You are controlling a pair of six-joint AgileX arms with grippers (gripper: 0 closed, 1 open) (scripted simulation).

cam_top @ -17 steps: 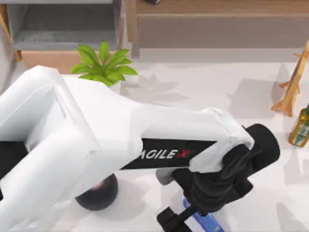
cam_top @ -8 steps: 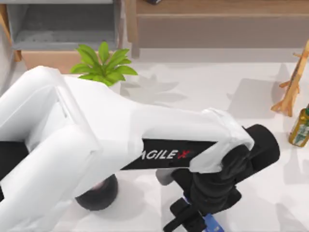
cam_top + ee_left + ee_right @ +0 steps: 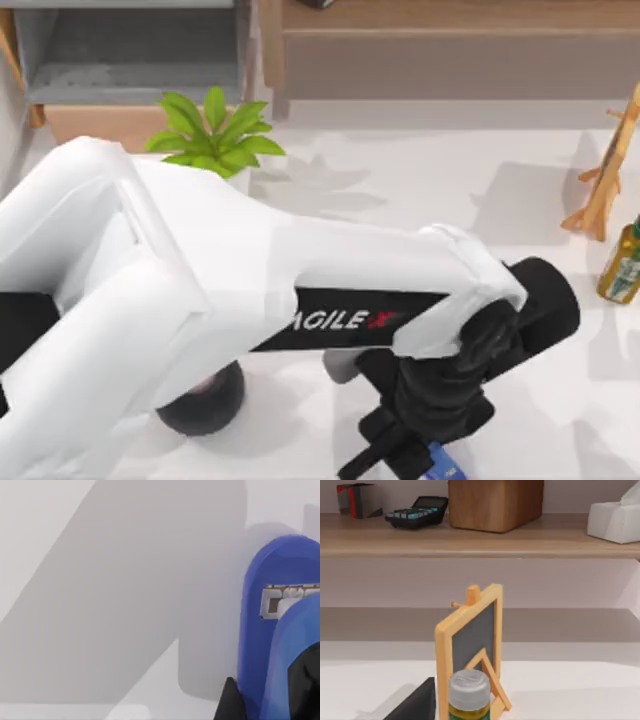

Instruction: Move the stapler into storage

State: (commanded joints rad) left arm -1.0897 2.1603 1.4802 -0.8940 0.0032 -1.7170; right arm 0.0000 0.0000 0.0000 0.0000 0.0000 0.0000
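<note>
Our left gripper (image 3: pixel 415 462) low at table's near edge, straddling small blue stapler (image 3: pixel 438 462) to grasp it; cannot tell finger state. Grey-walled storage box (image 3: pixel 130 55) sits far-left (long carry ahead). Right arm parked.

A small wooden easel (image 3: pixel 470 645) holding a grey board stands on the white desk (image 3: pixel 570 690), and just in front of it a bottle (image 3: pixel 469 695) with a grey cap and yellow-green contents partly covers its lower frame. Behind them runs a long wooden shelf (image 3: pixel 470 545) carrying a red and grey box (image 3: pixel 357 499), a black calculator (image 3: pixel 417 510) with teal keys, a large wooden block (image 3: pixel 495 502) and a white tissue box (image 3: pixel 616 517). A dark wedge shape (image 3: pixel 415 705) lies low beside the bottle, and what it is cannot be told.
</note>
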